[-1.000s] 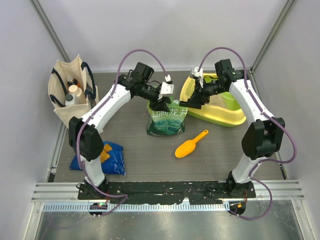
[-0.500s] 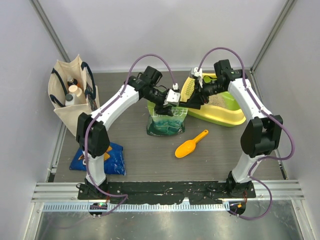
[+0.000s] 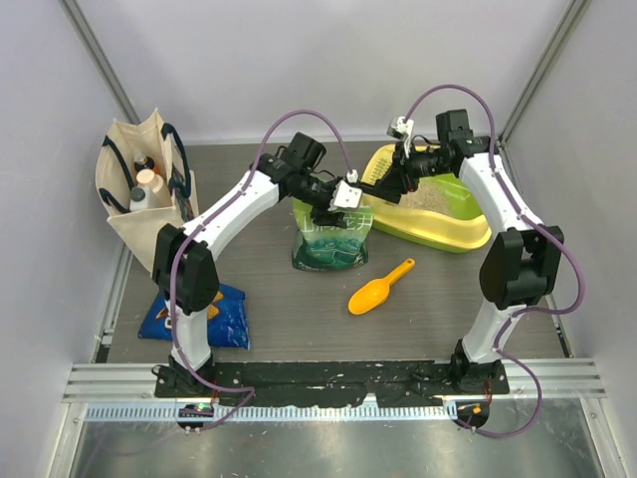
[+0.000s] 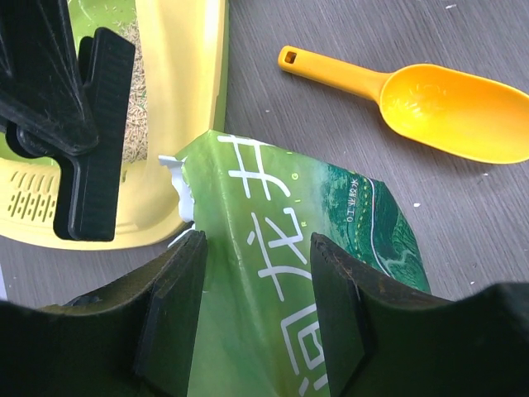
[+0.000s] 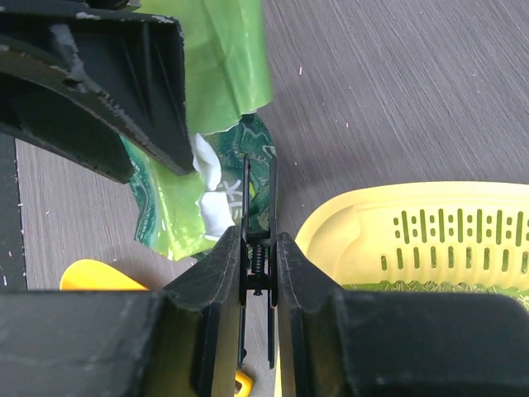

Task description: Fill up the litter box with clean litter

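Right gripper (image 5: 258, 240) clenches a black clip (image 5: 258, 186) beside the pouch (image 4: 347, 223); left gripper (image 4: 256, 248) hangs released astride its top. Unsealing seems done; next, regrasp and tip it over the litter box (image 3: 453, 237) at the table's (image 3: 269, 299) far-right corner, some litter (image 3: 435, 202) inside.

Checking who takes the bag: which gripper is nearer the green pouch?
Left. The left gripper straddles the top of the green pouch; the right gripper hangs beside it, near the grate of the litter box, pinching a black clip.

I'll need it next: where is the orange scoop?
In the top view the orange scoop lies on the table, right of centre, just nearer the bases than the green pouch.
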